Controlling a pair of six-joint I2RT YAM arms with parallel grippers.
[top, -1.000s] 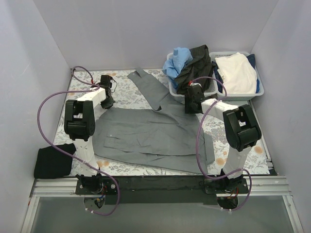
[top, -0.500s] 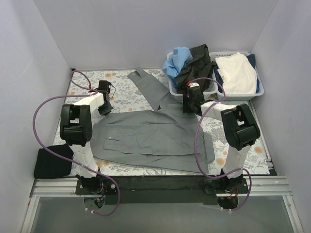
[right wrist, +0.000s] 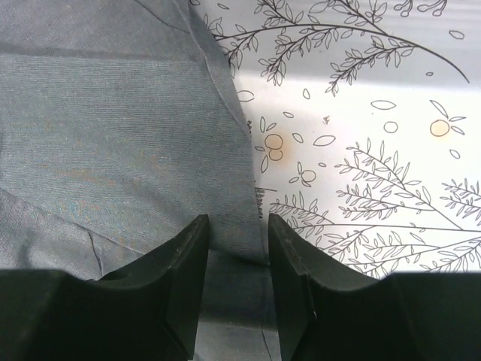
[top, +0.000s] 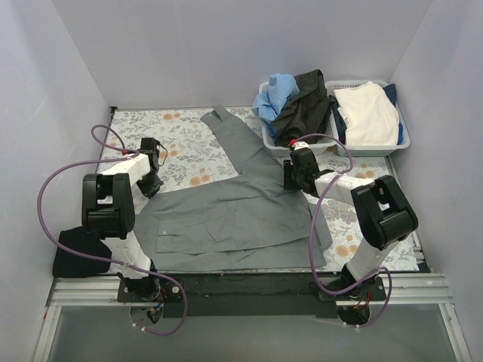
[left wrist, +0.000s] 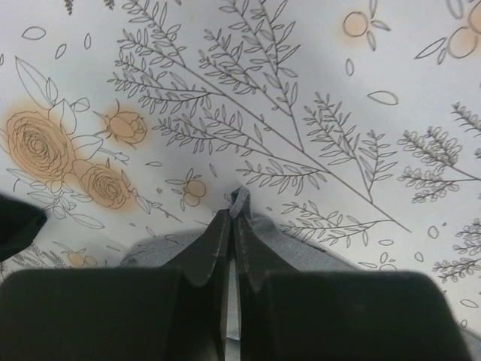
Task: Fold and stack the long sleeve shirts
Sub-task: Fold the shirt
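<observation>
The large mid-grey long sleeve shirt (top: 226, 219) lies spread on the floral table, one sleeve running to the far middle. My left gripper (top: 153, 185) is shut on its far left corner. In the left wrist view the jaws (left wrist: 233, 218) pinch a tip of grey cloth (left wrist: 297, 239). My right gripper (top: 290, 181) is at the shirt's far right edge. In the right wrist view its jaws (right wrist: 238, 226) stand narrowly apart with the grey shirt (right wrist: 113, 128) lying flat beneath the gap. The black shirt (top: 79, 253) lies folded at the near left corner.
Two white lattice baskets (top: 404, 139) stand at the far right, just beyond my right gripper. They hold blue (top: 275, 94), dark (top: 306, 105) and white (top: 366, 113) clothes. Purple cables loop beside both arms. Walls close in on three sides.
Both grippers have moved toward the near edge, dragging the grey shirt's far edge with them. The shirt body has shifted nearer and a little left. The black shirt has not moved.
</observation>
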